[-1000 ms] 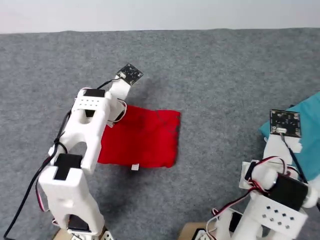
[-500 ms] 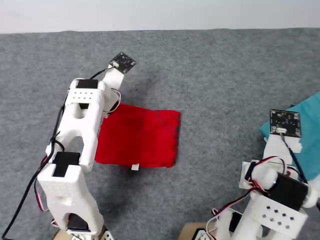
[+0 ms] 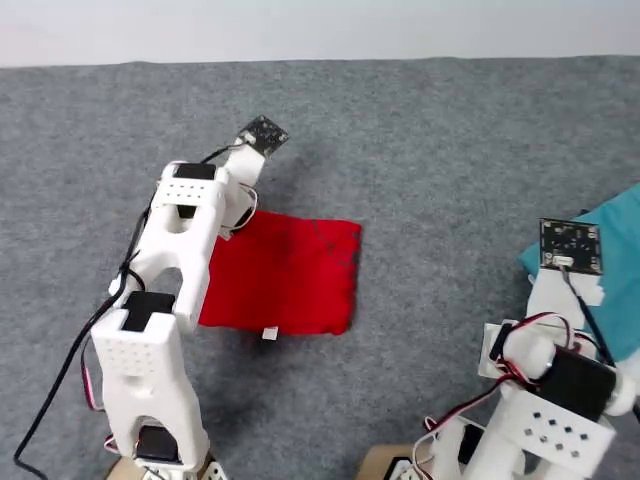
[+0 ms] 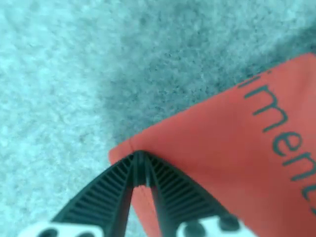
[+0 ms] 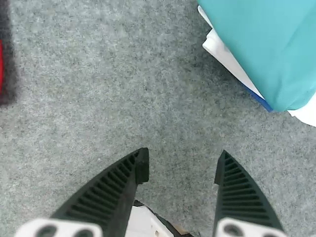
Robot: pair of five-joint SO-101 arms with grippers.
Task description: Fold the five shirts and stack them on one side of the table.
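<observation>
On our grey table (image 3: 440, 150), the red shirt (image 3: 290, 275) lies toward nine o'clock, seemingly folded but not yet stacked. The teal-topped pile (image 3: 622, 225) waits at three o'clock. Our left gripper (image 4: 139, 158) is clenched empty at the red shirt's corner, and our right gripper (image 5: 182, 160) hangs released near the pile.

The bench (image 3: 450, 150) is covered across its top in grey, felt-like fabric. A folded red shirt (image 3: 290, 275) lies flat on it, left of the middle. At the right edge sits a pile topped by a teal shirt (image 3: 622, 235) with white cloth (image 5: 217, 45) beneath, well apart from the red one.
</observation>
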